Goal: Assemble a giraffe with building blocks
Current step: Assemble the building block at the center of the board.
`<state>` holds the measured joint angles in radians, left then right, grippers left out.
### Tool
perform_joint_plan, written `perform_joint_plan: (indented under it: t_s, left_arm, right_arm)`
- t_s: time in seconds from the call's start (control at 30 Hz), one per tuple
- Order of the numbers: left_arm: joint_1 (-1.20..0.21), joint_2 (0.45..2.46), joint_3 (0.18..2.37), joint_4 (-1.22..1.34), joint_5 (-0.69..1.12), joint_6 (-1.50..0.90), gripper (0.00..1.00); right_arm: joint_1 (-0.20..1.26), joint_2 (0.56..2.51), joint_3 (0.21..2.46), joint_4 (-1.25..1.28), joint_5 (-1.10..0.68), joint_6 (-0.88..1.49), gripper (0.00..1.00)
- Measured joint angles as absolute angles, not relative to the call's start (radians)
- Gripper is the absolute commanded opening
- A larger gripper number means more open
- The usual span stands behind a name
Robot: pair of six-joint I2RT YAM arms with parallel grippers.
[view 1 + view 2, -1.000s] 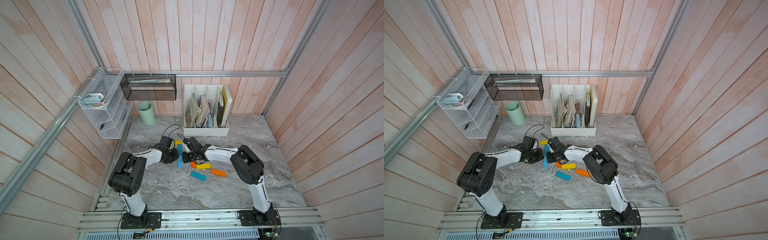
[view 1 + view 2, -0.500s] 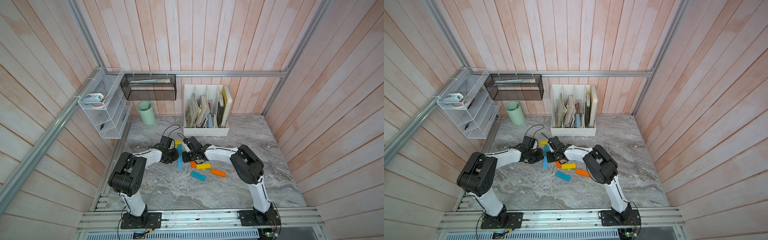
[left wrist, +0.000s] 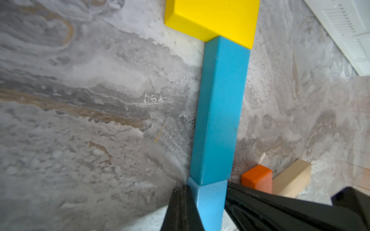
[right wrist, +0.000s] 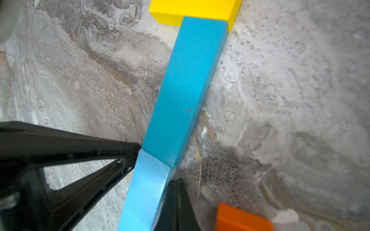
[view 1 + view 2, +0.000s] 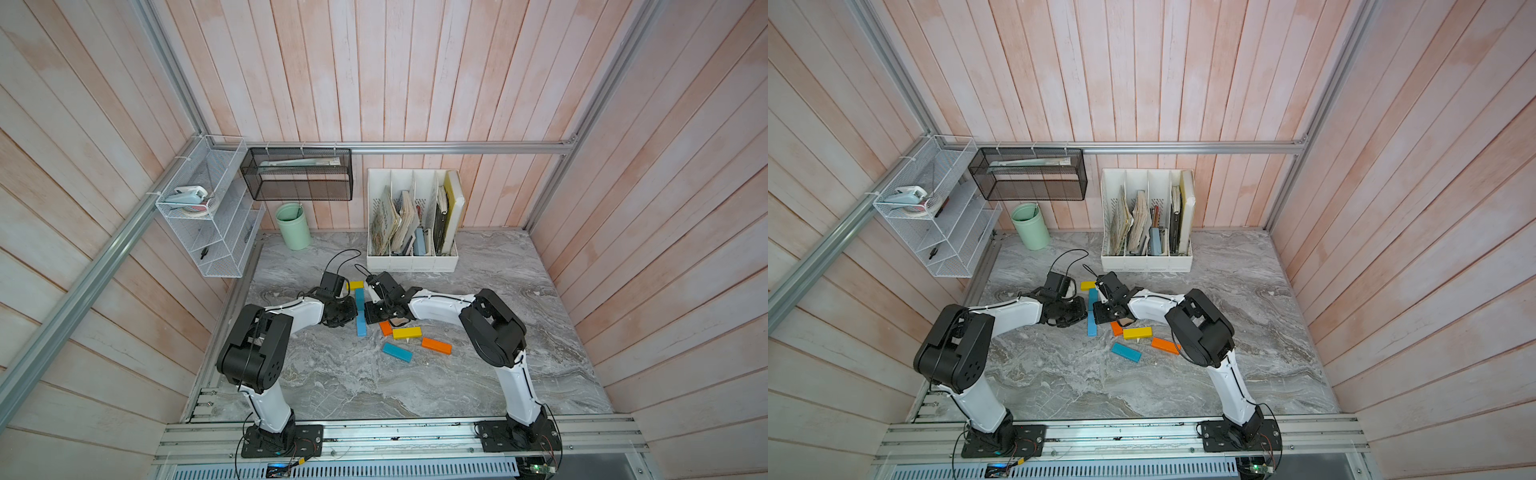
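- Top views, both alike, showed the marble table (image 5: 332, 374) with the giraffe (image 5: 360, 307) only begun: the yellow head (image 5: 356, 285) was laid and two blue bars ran from it as a neck. Body and legs were not yet placed.
- Left gripper (image 3: 182, 202) and right gripper (image 4: 177, 192) stood on opposite sides of the neck, at the bar farther from the head. Each pincer was fully closed and carried nothing. The closed tips pressed that bar's two long sides.
- Teal bar (image 3: 220, 110) lay flat, butted against the head's long side near one end.
- Pale blue bar (image 3: 210, 200) sat end to end with the teal bar, on the side away from the head. Both wrist views showed a slight kink at the joint.
- Loose blocks lay past the neck's end farthest from the head, toward the right arm: orange block (image 5: 385, 328) and tan block (image 3: 292, 180) nearest, then yellow block (image 5: 407, 332), second orange block (image 5: 436, 345) and blue block (image 5: 397, 352).
- Judged step: squaring the pale bar to the neck line. Best done with even pressure from both sides, low on the bar, in small strokes, with the joint closed. The teal bar should not be driven off the head. Tips should lift straight up on release. The orange block lay just beside the right tips and needed minding.
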<state>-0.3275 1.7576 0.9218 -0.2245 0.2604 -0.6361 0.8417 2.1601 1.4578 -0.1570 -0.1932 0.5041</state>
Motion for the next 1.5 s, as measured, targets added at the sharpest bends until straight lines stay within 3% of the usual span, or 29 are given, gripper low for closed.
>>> perform_joint_plan:
  t_s: [0.9, 0.93, 1.03, 1.07, 1.13, 1.2, 1.23, 1.37, 1.5]
  left_arm:
    - [-0.328, 1.76, 0.937, -0.249, 0.252, -0.636, 0.0]
    - [-0.328, 1.76, 0.941, -0.254, 0.243, -0.636, 0.01]
    - [-0.327, 1.753, 0.942, -0.274, 0.199, -0.632, 0.16]
    - [-0.326, 1.74, 0.939, -0.279, 0.181, -0.633, 0.21]
    - [-0.323, 1.685, 0.913, -0.287, 0.147, -0.637, 0.29]
    - [-0.319, 1.599, 0.883, -0.306, 0.117, -0.64, 0.32]
    - [-0.317, 1.548, 0.872, -0.316, 0.103, -0.639, 0.32]
    - [-0.315, 1.415, 0.869, -0.334, 0.088, -0.632, 0.32]
    - [-0.315, 1.371, 0.864, -0.362, 0.089, -0.627, 0.32]
  right_arm:
    - [0.843, 2.145, 1.427, -0.127, -0.161, 0.517, 0.0]
    - [0.844, 2.136, 1.415, -0.126, -0.146, 0.519, 0.0]
    - [0.843, 2.093, 1.371, -0.138, -0.082, 0.517, 0.0]
    - [0.843, 2.072, 1.356, -0.144, -0.056, 0.513, 0.05]
    - [0.843, 2.028, 1.332, -0.159, -0.017, 0.5, 0.29]
    - [0.843, 1.974, 1.316, -0.181, 0.013, 0.473, 0.45]
    - [0.843, 1.947, 1.314, -0.198, 0.028, 0.463, 0.6]
    - [0.845, 1.884, 1.315, -0.264, 0.065, 0.394, 0.63]
    - [0.852, 1.885, 1.3, -0.318, 0.07, 0.366, 0.56]
